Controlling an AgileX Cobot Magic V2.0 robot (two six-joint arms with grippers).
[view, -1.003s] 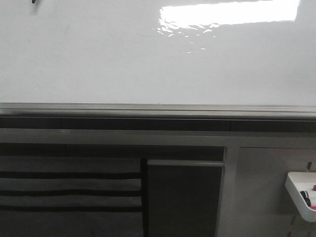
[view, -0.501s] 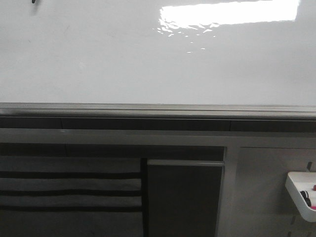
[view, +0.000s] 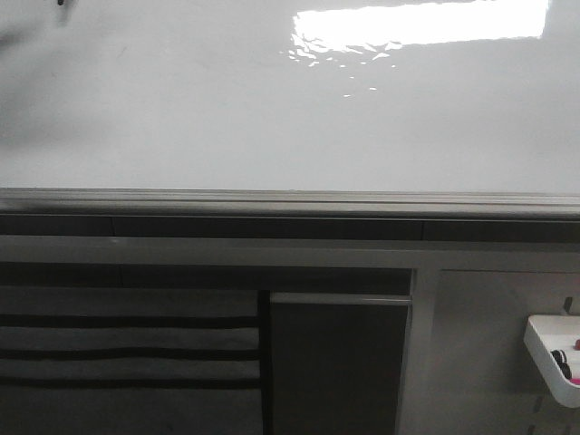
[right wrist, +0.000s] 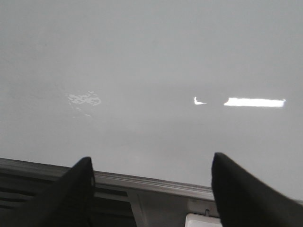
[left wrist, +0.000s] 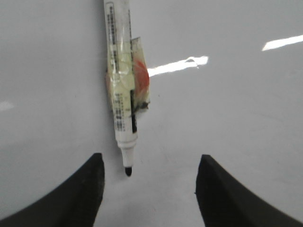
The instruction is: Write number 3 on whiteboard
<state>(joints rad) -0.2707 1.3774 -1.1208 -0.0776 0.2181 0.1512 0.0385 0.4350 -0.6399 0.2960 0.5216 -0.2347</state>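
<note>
Whiteboard (view: pixel 227 109) glossy, flat, grey metal frame; marker (left wrist: pixel 121 90) cylindrical, taped; both grippers' jaws apart, empty.

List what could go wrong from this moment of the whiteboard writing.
The marker is uncapped and lies between the left gripper's open fingers, ungripped; closing off-centre could knock it aside. Its bare tip could smear the whiteboard. No 3 is visible yet, and glare may hide thin strokes.
</note>
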